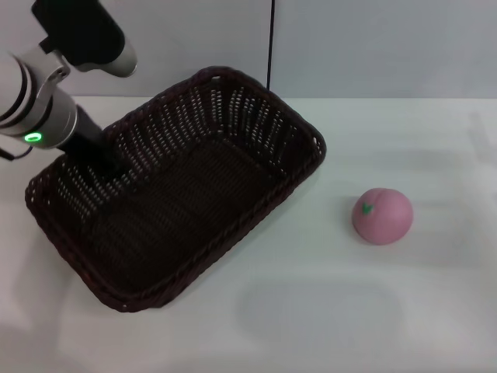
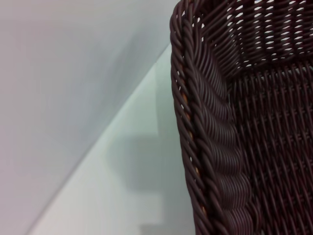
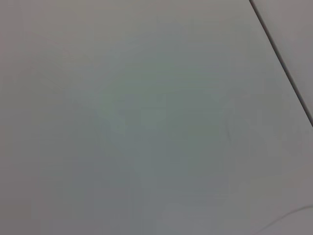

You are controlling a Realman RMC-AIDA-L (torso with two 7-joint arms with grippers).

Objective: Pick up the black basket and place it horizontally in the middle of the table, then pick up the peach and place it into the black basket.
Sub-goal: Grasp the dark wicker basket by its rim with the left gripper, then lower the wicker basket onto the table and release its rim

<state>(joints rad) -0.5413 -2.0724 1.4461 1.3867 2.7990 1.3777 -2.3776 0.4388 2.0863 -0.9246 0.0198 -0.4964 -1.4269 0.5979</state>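
Note:
The black basket (image 1: 186,194) lies diagonally on the left half of the white table (image 1: 311,311). Its long axis runs from near left to far right, and it holds nothing. My left gripper (image 1: 109,165) reaches down over the basket's far-left rim, its dark end merging with the weave. The left wrist view shows that braided rim (image 2: 195,127) close up, with the table (image 2: 127,186) beside it. The pink peach (image 1: 382,215), with a green leaf mark, sits on the table to the right of the basket, well apart from it. My right gripper is out of view.
A dark seam runs down the wall behind the basket. The right wrist view shows only bare white surface (image 3: 146,122) and a dark edge line (image 3: 283,63).

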